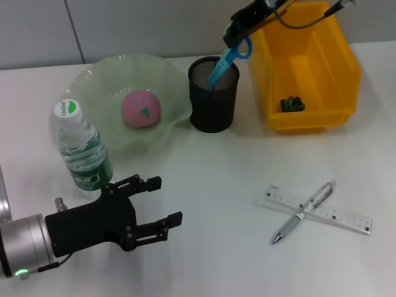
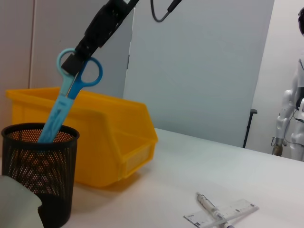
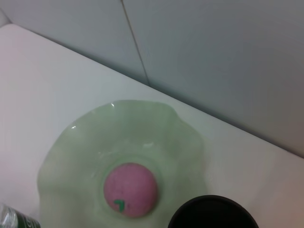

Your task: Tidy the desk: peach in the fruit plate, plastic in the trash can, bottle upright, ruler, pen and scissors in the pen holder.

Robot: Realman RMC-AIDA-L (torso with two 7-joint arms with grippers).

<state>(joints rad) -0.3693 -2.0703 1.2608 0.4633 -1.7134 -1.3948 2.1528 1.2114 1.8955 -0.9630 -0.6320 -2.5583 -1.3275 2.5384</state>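
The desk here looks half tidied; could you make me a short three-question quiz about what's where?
1. True or false: the peach lies in the fruit plate.
2. Which things still lie on the table, crossed over each other?
3. What is the right gripper lowering into the pen holder: A ruler, B scissors, C bottle?

Key
1. True.
2. The pen and the ruler.
3. B: the scissors, tips already inside. The left gripper, fingers apart, hangs near the upright bottle.
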